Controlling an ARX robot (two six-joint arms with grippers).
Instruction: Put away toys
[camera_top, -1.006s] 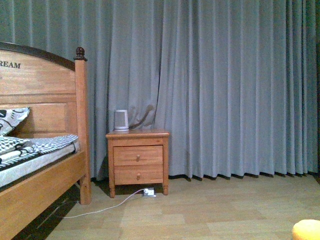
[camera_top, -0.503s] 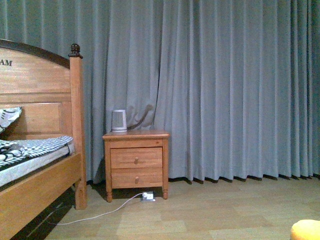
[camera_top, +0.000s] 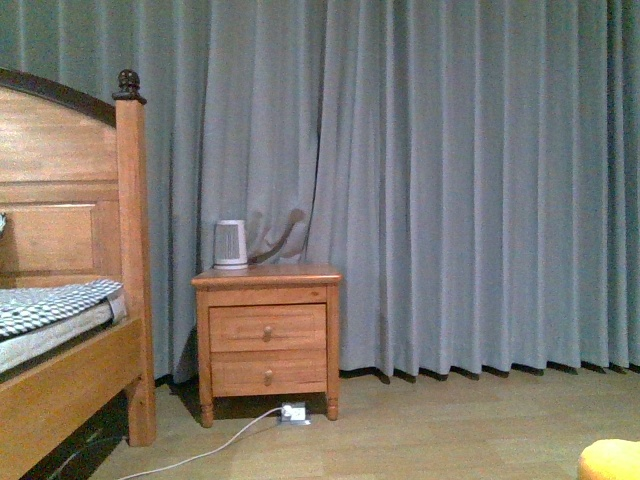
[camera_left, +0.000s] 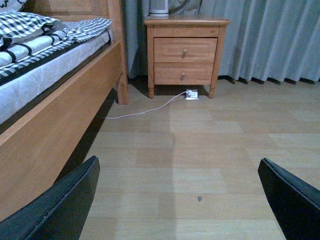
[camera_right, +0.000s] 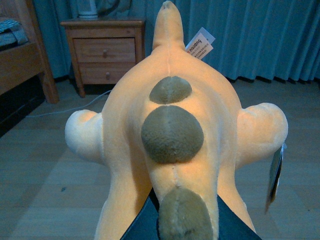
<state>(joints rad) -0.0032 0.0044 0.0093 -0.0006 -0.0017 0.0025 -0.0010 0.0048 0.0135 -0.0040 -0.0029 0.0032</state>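
The plush toy (camera_right: 172, 100) fills the right wrist view: soft orange-yellow, with olive-brown round patches down its middle seam, two rounded stubs at the sides and a white paper tag. My right gripper (camera_right: 182, 225) is shut on its near end, and the dark fingers (camera_right: 140, 227) show on both sides of the fabric. The toy hangs above the wooden floor. In the front view only a yellow edge of the plush toy (camera_top: 612, 460) shows at the bottom right corner. My left gripper (camera_left: 177, 200) is open over bare floor, its black fingers (camera_left: 60, 205) far apart and holding nothing.
A wooden bed (camera_top: 70, 380) with checked bedding stands at the left. Beside it is a two-drawer nightstand (camera_top: 266, 340) with a white appliance (camera_top: 231, 245) on top. A white cable (camera_left: 145, 110) and plug lie on the floor in front. Grey curtains (camera_top: 450, 180) cover the back wall.
The front view has moved forward: the nightstand looks bigger, the bed has slid left in the picture, and less of the bed shows. The plush edge stays at the bottom right corner.
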